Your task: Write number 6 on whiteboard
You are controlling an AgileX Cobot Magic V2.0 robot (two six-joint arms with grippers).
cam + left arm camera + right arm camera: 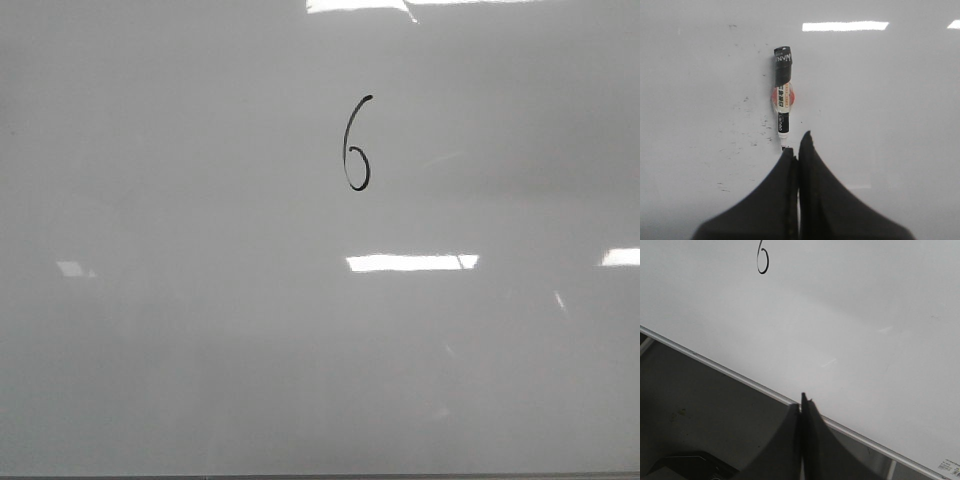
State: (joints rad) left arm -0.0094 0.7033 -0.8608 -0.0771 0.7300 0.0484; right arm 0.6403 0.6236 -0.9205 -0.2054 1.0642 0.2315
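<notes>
The whiteboard (150,300) fills the front view, and a thin black number 6 (356,145) stands on it, upper middle. Neither gripper shows in that view. In the left wrist view a marker (783,95) with a black end and a white labelled barrel lies flat on the whiteboard (890,100), its nib pointing at my left gripper (798,145). That gripper is shut with nothing in it, just short of the nib. My right gripper (800,401) is shut and empty over the board's framed edge, with the number 6 (762,260) far off on the whiteboard (865,315).
A pale metal frame (715,365) borders the board, with a dark surface (700,415) beyond it and a dark object (685,465) near the right fingers. Small ink specks (747,102) dot the board beside the marker. Bright glare patches (410,262) lie on the board.
</notes>
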